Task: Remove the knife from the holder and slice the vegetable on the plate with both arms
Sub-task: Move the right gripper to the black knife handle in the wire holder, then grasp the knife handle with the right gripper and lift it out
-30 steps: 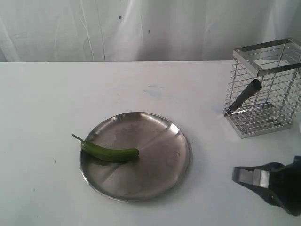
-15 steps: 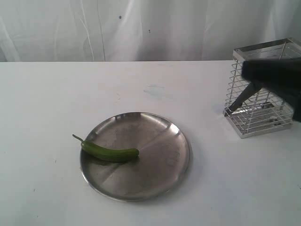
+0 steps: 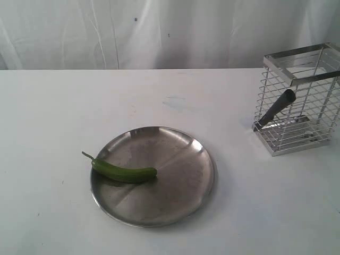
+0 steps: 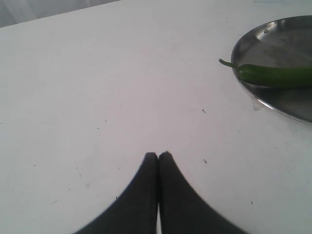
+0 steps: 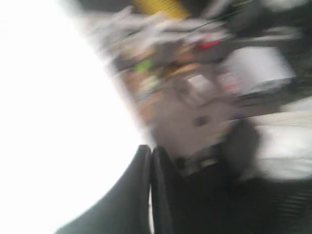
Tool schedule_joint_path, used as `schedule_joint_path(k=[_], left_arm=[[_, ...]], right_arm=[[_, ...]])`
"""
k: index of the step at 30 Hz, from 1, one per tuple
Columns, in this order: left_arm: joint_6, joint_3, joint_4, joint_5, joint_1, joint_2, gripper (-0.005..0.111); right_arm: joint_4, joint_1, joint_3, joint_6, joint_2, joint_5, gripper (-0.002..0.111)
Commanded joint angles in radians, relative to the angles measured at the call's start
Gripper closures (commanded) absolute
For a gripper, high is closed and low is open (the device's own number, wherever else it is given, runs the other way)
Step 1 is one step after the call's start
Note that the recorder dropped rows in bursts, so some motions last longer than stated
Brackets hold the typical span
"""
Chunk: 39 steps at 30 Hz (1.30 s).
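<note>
A green vegetable lies on the left part of the round steel plate in the exterior view. The wire holder stands at the right, and the knife's black handle leans inside it; the blade is hidden. Neither gripper shows in the exterior view. In the left wrist view my left gripper is shut and empty over bare table, apart from the vegetable and plate. My right gripper is shut and empty in a blurred right wrist view that points away from the table.
White table with a white curtain behind it. A faint bluish stain marks the table beyond the plate. Blurred room clutter fills the right wrist view.
The right arm rose from the table's lower right, passed in front of the holder, and has left the exterior view. Plate, vegetable, knife and holder have not moved.
</note>
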Motion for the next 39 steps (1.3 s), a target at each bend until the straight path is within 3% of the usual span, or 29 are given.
schedule_joint_path(k=[1, 5, 10, 20, 23, 29, 31, 39], left_arm=[[0.0, 0.004, -0.008, -0.004, 0.002, -0.005, 0.107], [0.0, 0.004, -0.008, -0.004, 0.002, -0.005, 0.107], [0.0, 0.004, -0.008, -0.004, 0.002, -0.005, 0.107], [0.0, 0.004, -0.008, -0.004, 0.002, -0.005, 0.107], [0.0, 0.004, -0.008, -0.004, 0.002, -0.005, 0.107], [0.0, 0.004, -0.008, -0.004, 0.002, -0.005, 0.107], [0.0, 0.004, -0.008, -0.004, 0.002, -0.005, 0.107], [0.0, 0.004, -0.008, -0.004, 0.002, -0.005, 0.107]], right_arm=[[0.696, 0.0, -0.055, -0.634, 0.044, -0.048, 0.108], [1.054, 0.0, -0.159, -0.855, 0.098, 0.11, 0.108], [1.286, 0.035, -0.25, -1.041, 0.093, 0.242, 0.108], [1.346, 0.12, -0.389, -1.155, 0.109, 0.254, 0.107], [1.335, 0.135, -0.406, -1.199, 0.155, 0.152, 0.099], [1.34, 0.137, -0.457, -1.197, 0.32, 0.05, 0.058], [1.345, 0.137, -0.489, -1.178, 0.363, 0.041, 0.049], [1.343, 0.137, -0.571, -1.114, 0.494, -0.045, 0.048]])
